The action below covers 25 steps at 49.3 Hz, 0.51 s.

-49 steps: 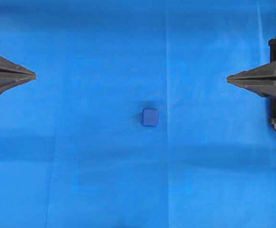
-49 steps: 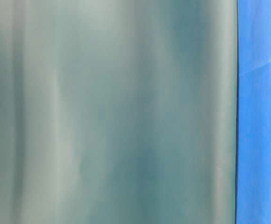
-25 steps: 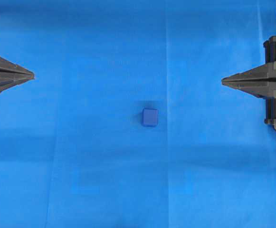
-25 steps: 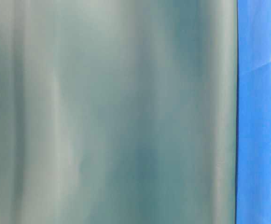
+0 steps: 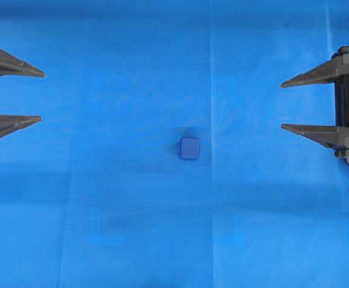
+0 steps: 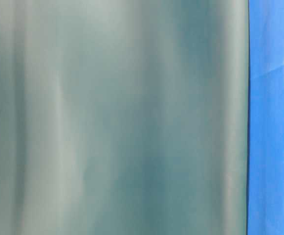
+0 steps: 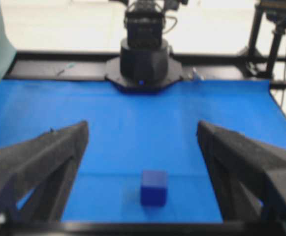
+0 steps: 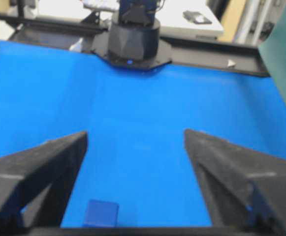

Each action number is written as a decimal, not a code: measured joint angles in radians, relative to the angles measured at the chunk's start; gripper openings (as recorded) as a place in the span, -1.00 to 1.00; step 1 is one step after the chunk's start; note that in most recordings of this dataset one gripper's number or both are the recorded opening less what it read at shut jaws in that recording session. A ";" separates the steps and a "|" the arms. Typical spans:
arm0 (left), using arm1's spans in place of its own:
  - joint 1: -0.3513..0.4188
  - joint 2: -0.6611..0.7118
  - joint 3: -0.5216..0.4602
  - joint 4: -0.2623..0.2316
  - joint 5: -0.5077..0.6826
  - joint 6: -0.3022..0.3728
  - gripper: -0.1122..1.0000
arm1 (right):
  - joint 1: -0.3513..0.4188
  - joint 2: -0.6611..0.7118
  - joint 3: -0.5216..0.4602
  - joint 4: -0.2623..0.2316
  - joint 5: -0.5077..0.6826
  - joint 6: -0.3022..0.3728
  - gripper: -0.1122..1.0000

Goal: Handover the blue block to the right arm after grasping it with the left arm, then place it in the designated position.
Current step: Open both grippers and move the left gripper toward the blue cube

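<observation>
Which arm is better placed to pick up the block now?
Left. Both grippers are open and well clear of the block, but the left gripper has it nearly centred ahead; the right gripper sees it off-centre.

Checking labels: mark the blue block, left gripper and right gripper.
blue block (image 5: 190, 148), overhead view, middle of its top face.
left gripper (image 5: 41, 96), overhead view, midway between its open fingertips.
right gripper (image 5: 282, 105), overhead view, midway between its open fingertips.
</observation>
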 measured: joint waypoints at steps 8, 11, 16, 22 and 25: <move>0.000 0.000 0.000 0.000 0.000 -0.006 0.88 | -0.003 0.002 0.000 0.002 0.000 0.000 0.95; 0.000 0.002 0.000 -0.002 0.000 -0.009 0.88 | -0.003 0.000 0.000 0.002 0.000 0.000 0.95; 0.000 0.009 0.000 -0.002 -0.002 -0.009 0.88 | -0.006 0.002 0.000 0.002 0.000 0.000 0.95; 0.000 0.040 -0.002 -0.002 -0.037 -0.009 0.88 | -0.008 0.002 0.000 0.002 0.000 0.000 0.95; 0.000 0.066 -0.003 0.000 -0.060 -0.008 0.88 | -0.008 0.000 0.000 0.003 0.000 0.000 0.95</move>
